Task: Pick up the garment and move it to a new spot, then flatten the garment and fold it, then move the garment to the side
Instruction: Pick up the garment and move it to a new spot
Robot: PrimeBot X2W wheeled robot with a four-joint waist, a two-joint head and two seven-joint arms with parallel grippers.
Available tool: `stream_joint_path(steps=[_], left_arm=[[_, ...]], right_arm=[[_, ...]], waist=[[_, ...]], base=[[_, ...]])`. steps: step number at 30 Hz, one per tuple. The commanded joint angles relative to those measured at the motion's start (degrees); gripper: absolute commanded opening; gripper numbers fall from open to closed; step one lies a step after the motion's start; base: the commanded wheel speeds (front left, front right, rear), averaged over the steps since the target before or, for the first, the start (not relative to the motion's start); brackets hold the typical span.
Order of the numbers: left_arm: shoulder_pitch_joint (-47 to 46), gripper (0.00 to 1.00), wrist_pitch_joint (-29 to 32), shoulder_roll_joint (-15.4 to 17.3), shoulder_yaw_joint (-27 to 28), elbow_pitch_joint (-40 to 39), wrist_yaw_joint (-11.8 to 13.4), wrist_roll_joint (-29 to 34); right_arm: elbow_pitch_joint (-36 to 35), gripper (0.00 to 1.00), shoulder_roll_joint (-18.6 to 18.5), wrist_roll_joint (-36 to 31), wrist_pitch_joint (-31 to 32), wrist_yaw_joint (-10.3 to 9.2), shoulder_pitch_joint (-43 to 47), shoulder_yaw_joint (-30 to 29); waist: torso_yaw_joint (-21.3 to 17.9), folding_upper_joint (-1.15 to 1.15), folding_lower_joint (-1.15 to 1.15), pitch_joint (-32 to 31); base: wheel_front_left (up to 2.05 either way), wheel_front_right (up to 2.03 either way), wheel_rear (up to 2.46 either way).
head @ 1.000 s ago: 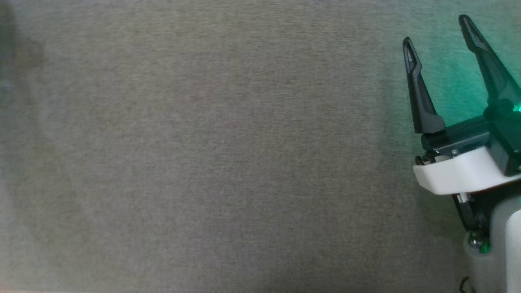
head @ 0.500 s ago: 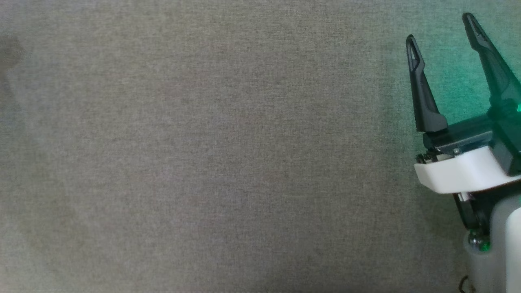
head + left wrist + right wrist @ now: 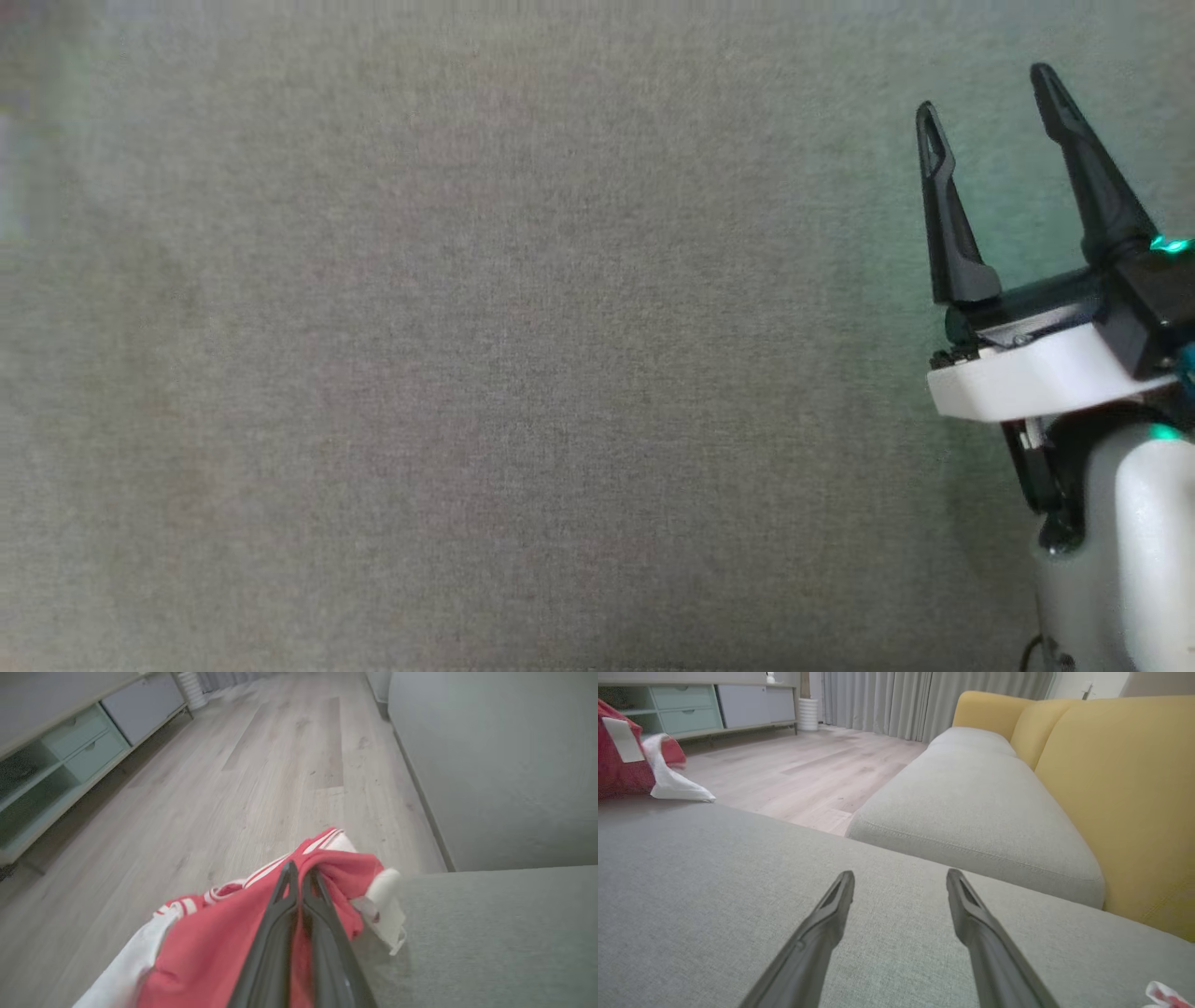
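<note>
Right tool nudged slightly left, still spread wide over the gray cushion, while left tool pinches the red garment.

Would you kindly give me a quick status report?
Left gripper shut on red-and-white garment, at grey cushion edge. Right gripper open, empty. No obstruction seen.

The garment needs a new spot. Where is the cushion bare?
The grey cushion lies bare from the right gripper leftward across the head view. It is crowded at the floor-side edge, where the left gripper is shut on the garment.
</note>
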Motion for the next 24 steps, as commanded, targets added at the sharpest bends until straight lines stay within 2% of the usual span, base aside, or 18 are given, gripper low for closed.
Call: stream_joint_path(steps=[1, 7, 8, 15, 19, 24], left_arm=[[-3.17, 0.0, 0.15, 3.61, 0.0, -3.18, -0.19, 0.63], [-3.73, 0.0, 1.99, 2.03, -4.73, -10.68, -0.32, 0.93], [-3.28, 0.0, 2.93, 2.03, -6.59, -14.31, -0.33, 0.35], [-1.43, 0.0, 6.27, 1.94, -12.16, -27.67, -0.34, -3.34], [-0.28, 0.0, 6.2, 0.11, -14.03, -33.86, -0.34, -5.49], [3.06, 0.0, 4.23, -3.71, -15.34, -40.62, -0.34, -8.45]], right_arm=[[-0.7, 1.0, 0.85, 0.64, -1.04, -0.04, 0.55, 0.6], [3.99, 1.0, 1.5, 2.18, -3.85, -0.04, 2.22, -1.08], [5.63, 1.0, 1.63, 2.84, -4.87, -0.04, 2.94, -1.72], [9.81, 1.0, 1.73, 6.68, -7.24, -0.04, 6.04, -4.28], [11.62, 1.0, 1.74, 7.93, -8.36, -0.04, 7.48, -5.61], [13.05, 1.0, 1.74, 8.97, -9.72, -0.04, 9.48, -7.82]], waist=[[-0.44, 0.0, 0.0, -4.6], [-1.37, 0.0, 0.0, -11.63], [-2.16, 0.0, 0.0, -14.48], [-5.42, 0.0, 0.0, -22.76], [-7.24, 0.0, 0.0, -26.26], [-8.43, 0.0, 0.0, -28.51]], base=[[0.0, 0.0, 0.0], [0.0, 0.0, 0.0], [0.0, 0.0, 0.0], [0.0, 0.0, 0.0], [0.0, 0.0, 0.0], [0.0, 0.0, 0.0]])
